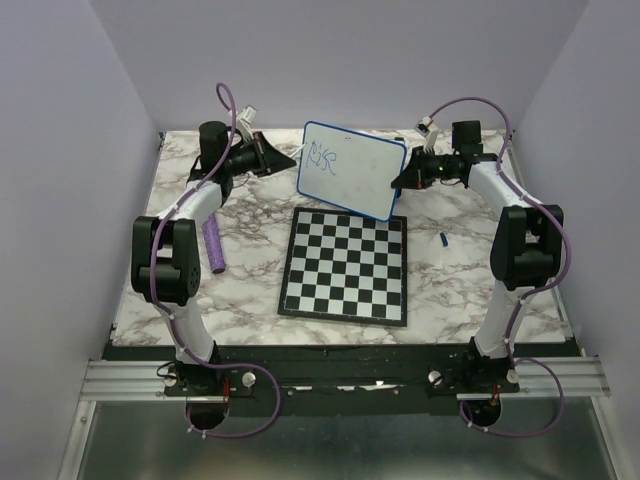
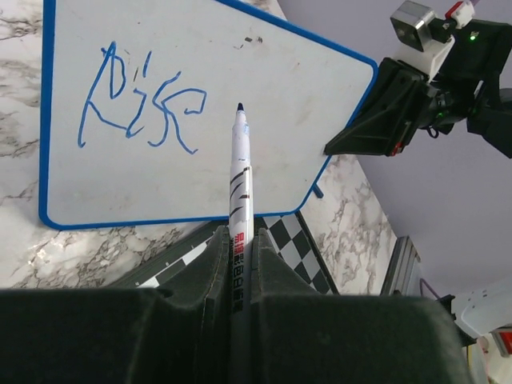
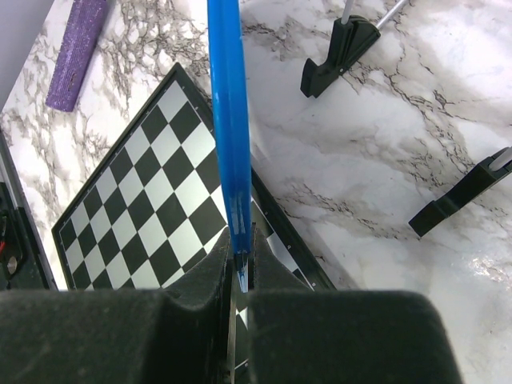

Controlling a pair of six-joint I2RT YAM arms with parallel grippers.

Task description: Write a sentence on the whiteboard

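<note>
Looking light, stiff and slick-faced, the whiteboard (image 1: 355,175), upper centre, suits an edge hold: right gripper (image 3: 240,252) clamps its rim; left gripper (image 2: 240,240) pinches a marker (image 2: 240,172).

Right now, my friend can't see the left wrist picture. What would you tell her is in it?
The left hand grips a white marker, its tip pointing at a blue-rimmed whiteboard with blue scribbled writing. The right hand pinches the board's right edge, and a chessboard corner shows below.
</note>
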